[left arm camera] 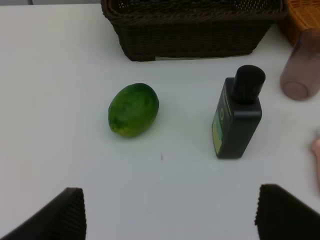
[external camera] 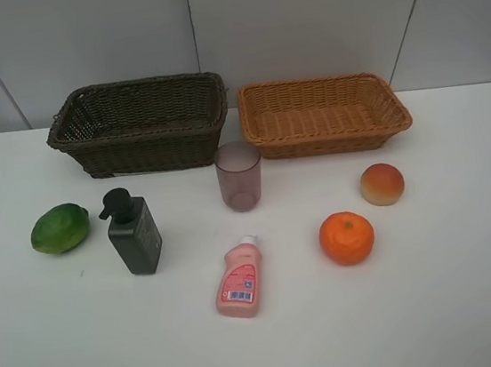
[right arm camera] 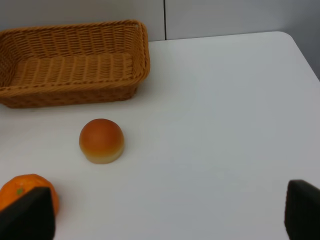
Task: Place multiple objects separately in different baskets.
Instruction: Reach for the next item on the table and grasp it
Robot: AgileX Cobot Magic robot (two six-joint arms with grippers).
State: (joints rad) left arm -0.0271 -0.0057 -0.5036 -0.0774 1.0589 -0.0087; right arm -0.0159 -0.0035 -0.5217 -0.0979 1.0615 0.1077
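Note:
On the white table lie a green round fruit (external camera: 59, 229) (left arm camera: 133, 109), a dark green pump bottle (external camera: 133, 232) (left arm camera: 239, 114), a mauve cup (external camera: 239, 176) (left arm camera: 301, 66), a pink white-capped bottle (external camera: 239, 278), an orange (external camera: 346, 237) (right arm camera: 27, 191) and a bread bun. Behind them stand the dark brown basket (external camera: 140, 125) (left arm camera: 190, 30) and the tan basket (external camera: 322, 113) (right arm camera: 70, 62), both empty. My left gripper (left arm camera: 170, 220) is open, short of the fruit and pump bottle. My right gripper (right arm camera: 165, 215) is open beside the orange. Neither arm shows in the high view.
The pink bottle lies on its side near the table's middle front. A grey panelled wall rises behind the baskets. The table's right edge and rounded corner show in the right wrist view.

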